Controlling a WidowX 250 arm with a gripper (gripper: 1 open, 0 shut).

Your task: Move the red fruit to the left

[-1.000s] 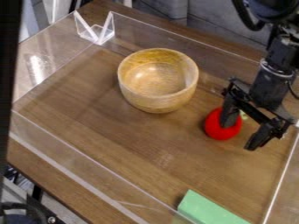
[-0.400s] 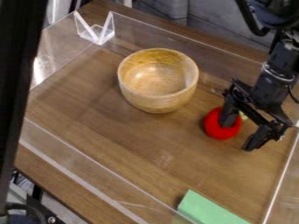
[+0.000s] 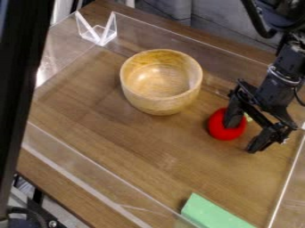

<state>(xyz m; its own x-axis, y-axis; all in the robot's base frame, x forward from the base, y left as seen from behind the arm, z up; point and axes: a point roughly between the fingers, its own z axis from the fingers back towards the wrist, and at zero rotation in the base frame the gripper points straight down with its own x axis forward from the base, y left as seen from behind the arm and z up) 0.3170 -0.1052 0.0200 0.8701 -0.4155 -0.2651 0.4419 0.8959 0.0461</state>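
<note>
Barely shifting since a second ago: gripper [image 3: 254,131] hovering open beside red fruit [image 3: 226,127], at bowl's [image 3: 161,81] four o'clock, not yet grasping.

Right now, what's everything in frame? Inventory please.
red fruit: 1, bright red, right side of the tray floor, behind one gripper finger
wooden bowl: 1, light wood, tray centre, upright, looks empty
clear tray: 1, transparent walls, wood-brown floor, holds bowl and fruit
clear folded plastic piece: 1, transparent, beyond the far-left corner
green flat object: 1, light green, bottom edge, partly cut off
gripper: 1, black, open, pointing down beside the fruit
</note>
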